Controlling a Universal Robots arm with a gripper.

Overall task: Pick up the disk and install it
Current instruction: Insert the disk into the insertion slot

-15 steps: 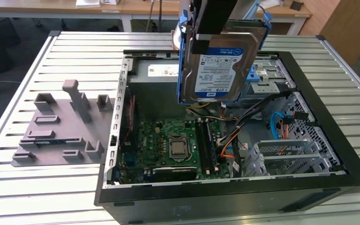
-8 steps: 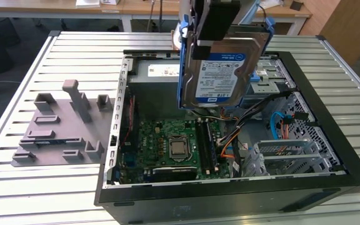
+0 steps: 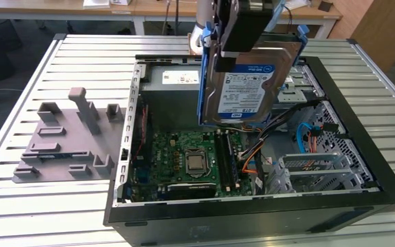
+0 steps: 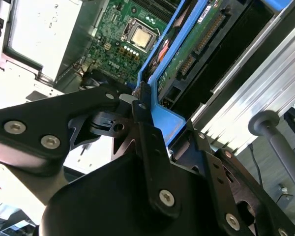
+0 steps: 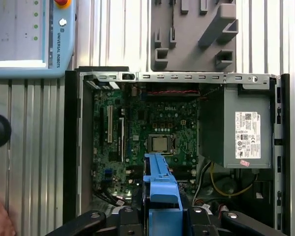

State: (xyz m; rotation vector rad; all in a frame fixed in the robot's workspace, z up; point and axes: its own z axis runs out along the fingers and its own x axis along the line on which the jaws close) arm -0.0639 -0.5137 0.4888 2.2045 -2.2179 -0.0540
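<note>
Currently found the gripper [image 3: 228, 54] clamped on the disk [image 3: 249, 85], gripping at its blue bracket [image 3: 202, 77]; found the disk hanging upright, label toward the exterior camera, above the open computer case [image 3: 252, 218]; noted motherboard [image 3: 183, 154] and orange cables [image 3: 251, 153] below; noted grey power supply box [image 3: 173, 82] just behind, drive cage [image 3: 314, 167] toward the exterior view's right; logged grey stand [image 3: 64, 141] well apart on the slatted table [image 3: 39, 216].

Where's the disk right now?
In the exterior view the disk hangs upright, held by the gripper, above the open case, to the exterior view's right of the stand.
</note>
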